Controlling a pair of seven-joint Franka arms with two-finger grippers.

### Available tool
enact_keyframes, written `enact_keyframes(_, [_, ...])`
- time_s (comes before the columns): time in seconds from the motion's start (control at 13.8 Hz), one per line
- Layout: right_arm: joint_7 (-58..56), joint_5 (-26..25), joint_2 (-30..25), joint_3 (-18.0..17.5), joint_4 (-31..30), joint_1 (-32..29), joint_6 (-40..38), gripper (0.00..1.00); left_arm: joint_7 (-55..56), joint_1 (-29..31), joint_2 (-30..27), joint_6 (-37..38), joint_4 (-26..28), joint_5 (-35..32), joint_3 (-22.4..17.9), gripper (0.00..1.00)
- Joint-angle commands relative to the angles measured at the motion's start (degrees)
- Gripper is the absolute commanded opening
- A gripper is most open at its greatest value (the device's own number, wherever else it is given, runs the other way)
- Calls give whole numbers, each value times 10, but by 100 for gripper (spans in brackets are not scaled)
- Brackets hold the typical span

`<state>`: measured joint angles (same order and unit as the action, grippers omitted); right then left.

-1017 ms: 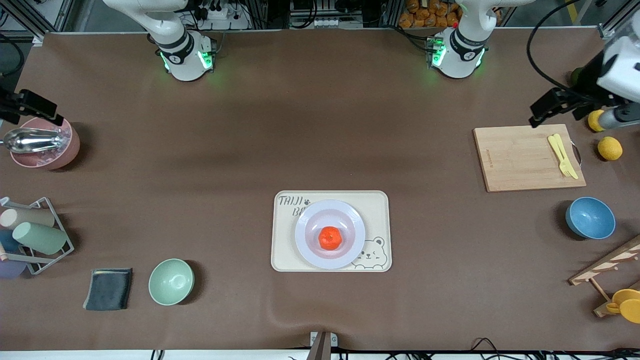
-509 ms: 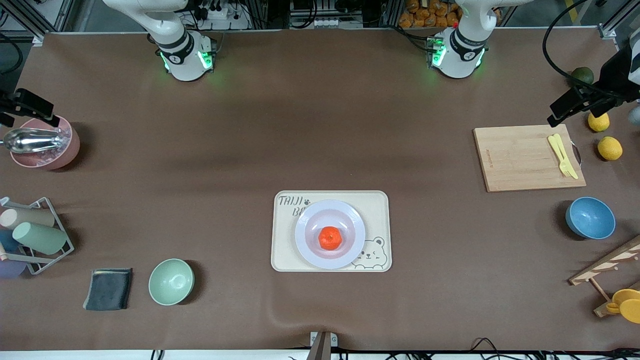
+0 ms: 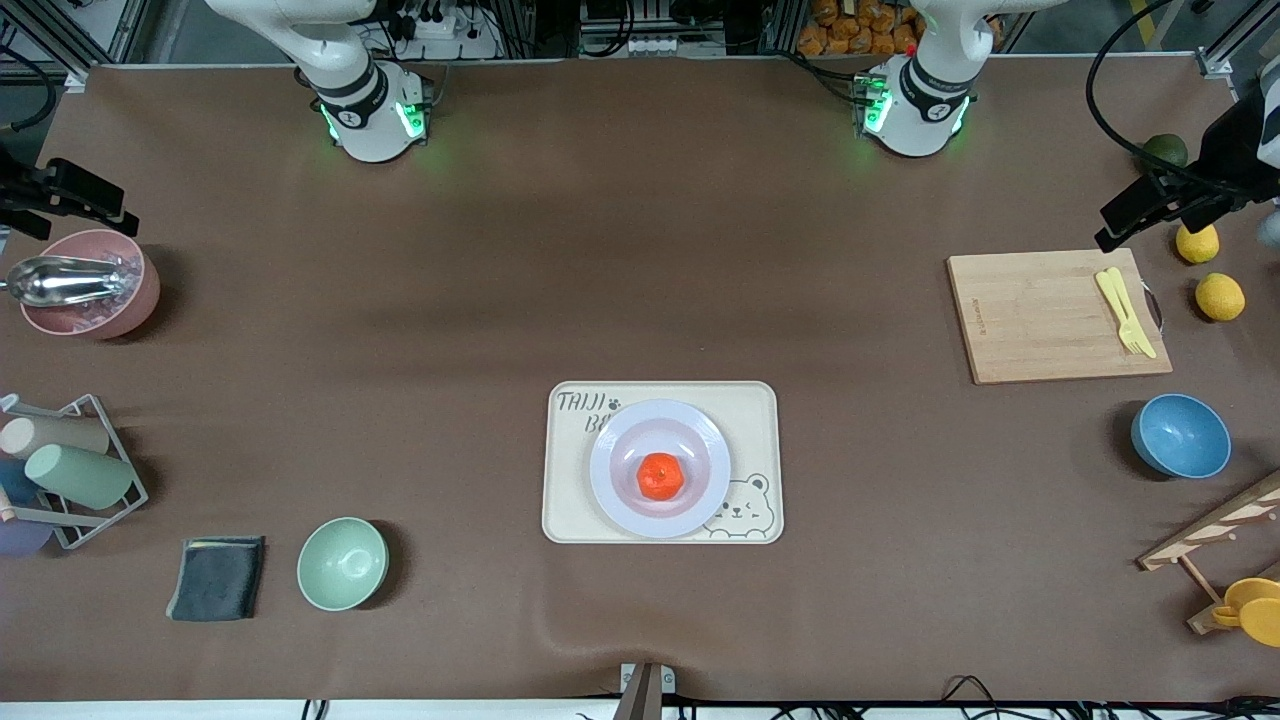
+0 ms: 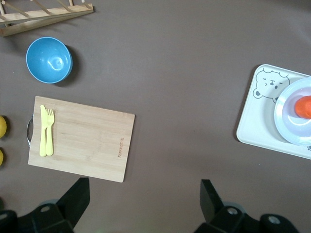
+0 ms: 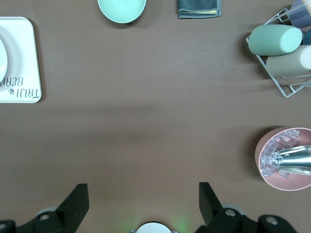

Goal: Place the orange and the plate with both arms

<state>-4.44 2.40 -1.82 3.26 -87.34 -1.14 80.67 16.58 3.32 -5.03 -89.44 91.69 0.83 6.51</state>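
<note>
Now the orange (image 3: 660, 476) sits on the plate (image 3: 612, 440) at centre frame; we park left gripper (image 4: 141, 194) and right gripper (image 5: 141, 194) apart, both open and empty.

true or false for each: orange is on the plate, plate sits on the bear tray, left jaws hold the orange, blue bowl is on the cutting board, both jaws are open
1. The orange lies on the plate. True.
2. The plate sits on the bear tray. True.
3. The left gripper holds the orange. False: it holds nothing, up over the table near the cutting board.
4. The blue bowl is on the cutting board. False: it stands on the table, nearer the front camera.
5. Both grippers, including the right gripper, have open jaws. True.
</note>
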Motion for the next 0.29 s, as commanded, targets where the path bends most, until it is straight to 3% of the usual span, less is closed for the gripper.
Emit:
enact_keyframes(0.0, [9, 9, -6, -1, 7, -1, -8, 100, -42, 6, -5, 11, -6, 5, 1, 100])
enact_keyframes(0.22, [9, 8, -6, 0, 10, -3, -8, 100, -48, 11, -5, 11, -6, 6, 1, 100])
